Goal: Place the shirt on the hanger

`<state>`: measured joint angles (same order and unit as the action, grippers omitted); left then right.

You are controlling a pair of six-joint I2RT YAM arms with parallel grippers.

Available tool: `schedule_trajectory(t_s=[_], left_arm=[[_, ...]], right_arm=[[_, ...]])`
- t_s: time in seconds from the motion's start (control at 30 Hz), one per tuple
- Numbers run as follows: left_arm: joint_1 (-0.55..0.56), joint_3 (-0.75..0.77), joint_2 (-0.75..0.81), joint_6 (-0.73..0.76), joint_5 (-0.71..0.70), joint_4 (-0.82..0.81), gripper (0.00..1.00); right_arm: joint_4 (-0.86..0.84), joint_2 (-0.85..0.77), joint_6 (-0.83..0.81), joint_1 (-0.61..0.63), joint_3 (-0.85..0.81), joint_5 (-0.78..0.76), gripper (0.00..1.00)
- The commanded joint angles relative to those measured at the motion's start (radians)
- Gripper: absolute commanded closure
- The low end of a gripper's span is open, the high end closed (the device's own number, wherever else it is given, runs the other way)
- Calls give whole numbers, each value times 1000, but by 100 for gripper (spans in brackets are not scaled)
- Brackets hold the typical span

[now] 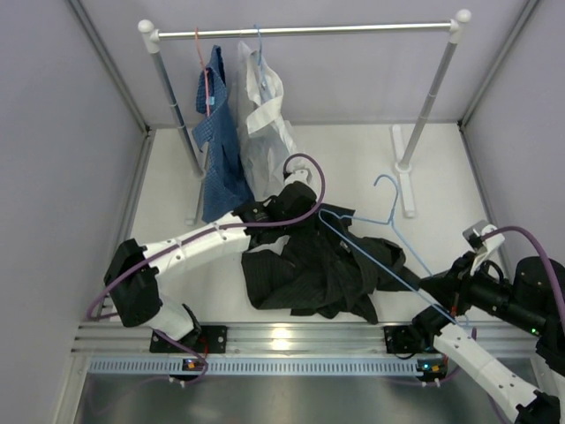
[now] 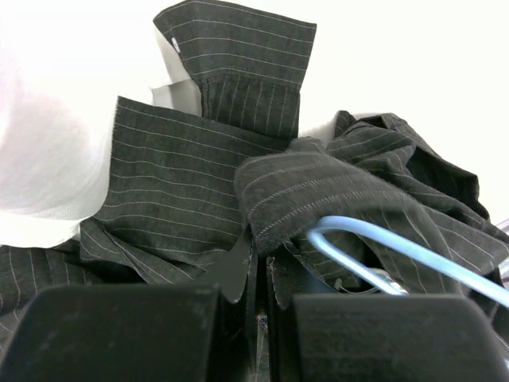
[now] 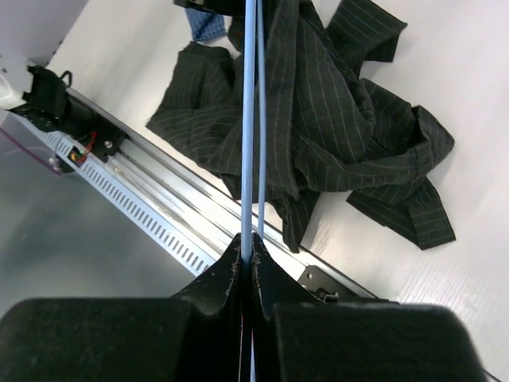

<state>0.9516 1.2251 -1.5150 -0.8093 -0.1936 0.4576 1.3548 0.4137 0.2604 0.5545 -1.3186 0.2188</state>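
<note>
The black pinstriped shirt (image 1: 309, 265) lies crumpled on the white table. My left gripper (image 1: 288, 205) is at the shirt's far edge, shut on a fold of its fabric (image 2: 318, 191). The light-blue wire hanger (image 1: 395, 226) lies slanted across the shirt, its hook pointing to the far side and one end above the cloth beside my left gripper; its wire (image 2: 429, 259) shows in the left wrist view. My right gripper (image 1: 434, 287) is shut on the hanger's wire (image 3: 249, 119) at its near right corner. The shirt (image 3: 334, 119) lies beyond the fingers.
A clothes rack (image 1: 305, 32) stands at the back. A blue patterned shirt (image 1: 221, 150) on a red hanger and a white shirt (image 1: 265, 124) on a blue hanger hang on its left part. The rack's right post (image 1: 425, 110) and foot (image 1: 406, 181) stand near the hanger's hook. A metal rail (image 1: 291, 340) runs along the near edge.
</note>
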Motion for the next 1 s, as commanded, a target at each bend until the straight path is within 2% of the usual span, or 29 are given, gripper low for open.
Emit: schedule_trajectory(t_s=[0.0,0.23,0.4,0.53,0.63,0.73,0.83,0.87,0.93,0.97], left_arm=[[-7,40,10,-11,23,-8,100],[-4,28,94,-11,104,-10,100],[23,43,147,7,125,-7,100],[22,69,145,28,76,24,100],[26,94,122,51,147,26,100],[81,163,90,120,189,24,100],[215,275,67,240,276,26,100],[293,302,67,263,278,27,100],[358,358,73,304,248,27,100],[389,367,79,303,232,27,100]], right_arm=[[104,16,16,18,12,-70,100],[112,85,14,31,-17,-148,100],[106,145,2,42,-65,-134,100],[102,145,-9,67,-113,-107,100],[66,151,-23,68,-73,-29,100],[12,180,-56,68,-28,52,100],[-9,215,-82,68,-24,60,100],[-20,220,-85,68,-25,60,100],[-68,200,-81,68,-22,59,100],[-144,163,-64,67,-15,54,100]])
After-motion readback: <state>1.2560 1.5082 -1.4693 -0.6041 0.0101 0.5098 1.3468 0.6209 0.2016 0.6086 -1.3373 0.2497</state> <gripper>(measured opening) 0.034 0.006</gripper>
